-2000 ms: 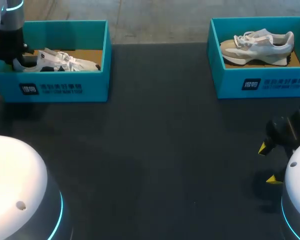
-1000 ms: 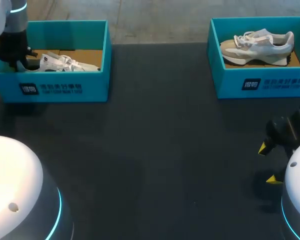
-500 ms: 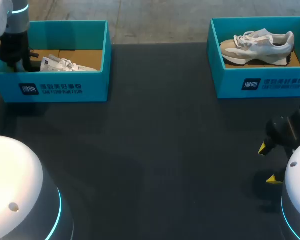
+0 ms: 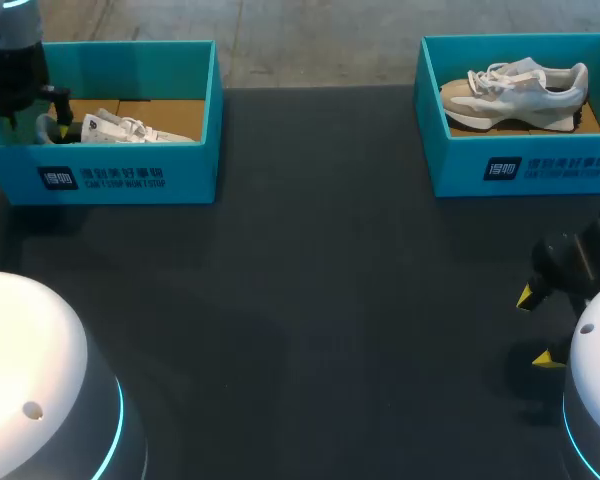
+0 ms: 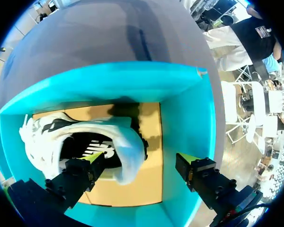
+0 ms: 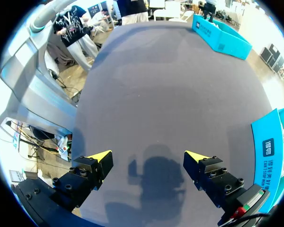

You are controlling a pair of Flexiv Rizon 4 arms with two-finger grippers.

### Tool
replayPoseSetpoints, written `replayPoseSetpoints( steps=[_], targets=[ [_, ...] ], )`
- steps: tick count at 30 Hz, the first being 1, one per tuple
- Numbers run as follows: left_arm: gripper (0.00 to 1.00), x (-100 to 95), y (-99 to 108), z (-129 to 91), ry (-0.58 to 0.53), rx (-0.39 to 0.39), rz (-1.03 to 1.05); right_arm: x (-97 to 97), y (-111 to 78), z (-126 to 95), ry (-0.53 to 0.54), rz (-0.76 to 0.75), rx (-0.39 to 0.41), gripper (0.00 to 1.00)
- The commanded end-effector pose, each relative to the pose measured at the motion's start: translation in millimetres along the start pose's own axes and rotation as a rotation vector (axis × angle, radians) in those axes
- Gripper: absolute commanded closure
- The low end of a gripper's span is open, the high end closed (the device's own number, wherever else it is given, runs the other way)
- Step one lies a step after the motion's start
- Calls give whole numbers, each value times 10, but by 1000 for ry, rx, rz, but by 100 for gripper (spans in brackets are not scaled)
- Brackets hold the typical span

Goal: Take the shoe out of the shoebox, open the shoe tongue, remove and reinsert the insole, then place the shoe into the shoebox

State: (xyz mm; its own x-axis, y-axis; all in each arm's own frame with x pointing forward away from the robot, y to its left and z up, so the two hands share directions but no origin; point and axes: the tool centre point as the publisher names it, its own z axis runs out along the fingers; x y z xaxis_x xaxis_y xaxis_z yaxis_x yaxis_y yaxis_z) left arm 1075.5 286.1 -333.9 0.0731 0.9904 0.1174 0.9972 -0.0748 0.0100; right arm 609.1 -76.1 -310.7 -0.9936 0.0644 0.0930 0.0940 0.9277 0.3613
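Observation:
A white and black shoe point(image 4: 130, 127) sits upright in the teal shoebox point(image 4: 120, 178) at the table's far left. My left gripper point(image 4: 52, 128) hangs open at the box's left end, by the shoe's heel. In the left wrist view the shoe point(image 5: 52, 137) shows its dark inside; the gripper point(image 5: 141, 159) has one fingertip over the shoe's opening and the other over the box's teal side wall, gripping nothing. My right gripper point(image 4: 535, 327) stands open low over the table at the near right, with only dark table between its fingers point(image 6: 149, 158).
A second teal shoebox point(image 4: 525, 170) at the far right holds a beige and white shoe point(image 4: 515, 85). Its side point(image 6: 274, 151) shows beside the right gripper. The dark table point(image 4: 310, 300) stretches between the boxes.
My left gripper has opened and let go of the shoe, which now lies lower in the box. The arm has drawn slightly left and up. My right arm has kept still.

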Motion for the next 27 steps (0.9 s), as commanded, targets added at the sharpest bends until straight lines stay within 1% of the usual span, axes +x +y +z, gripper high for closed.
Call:
replayPoseSetpoints(
  steps=[1, 4, 6, 9, 14, 17, 21, 27],
  targets=[
    [0, 13, -88, -170, -23, -17, 2, 17, -1, -1, -3, 0, 1, 0],
    [0, -12, -102, -290, -30, -26, -1, 17, -1, -1, -3, 0, 1, 0],
    [0, -24, -112, -408, -38, -42, -14, 17, -1, -1, -3, 0, 1, 0],
    [0, -18, -135, -586, -35, -62, -36, 17, -1, -1, -3, 0, 1, 0],
    [0, 24, -233, -883, -35, -66, -79, 17, -1, -1, -3, 0, 1, 0],
    [0, 62, -315, -1021, -48, -60, -88, 17, -1, -1, -3, 0, 1, 0],
    [0, 102, -489, -1250, -68, -54, -85, 17, -1, -1, -3, 0, 1, 0],
    [0, 94, -698, -1491, -63, -49, -81, 17, -1, -1, -3, 0, 1, 0]
  ],
)
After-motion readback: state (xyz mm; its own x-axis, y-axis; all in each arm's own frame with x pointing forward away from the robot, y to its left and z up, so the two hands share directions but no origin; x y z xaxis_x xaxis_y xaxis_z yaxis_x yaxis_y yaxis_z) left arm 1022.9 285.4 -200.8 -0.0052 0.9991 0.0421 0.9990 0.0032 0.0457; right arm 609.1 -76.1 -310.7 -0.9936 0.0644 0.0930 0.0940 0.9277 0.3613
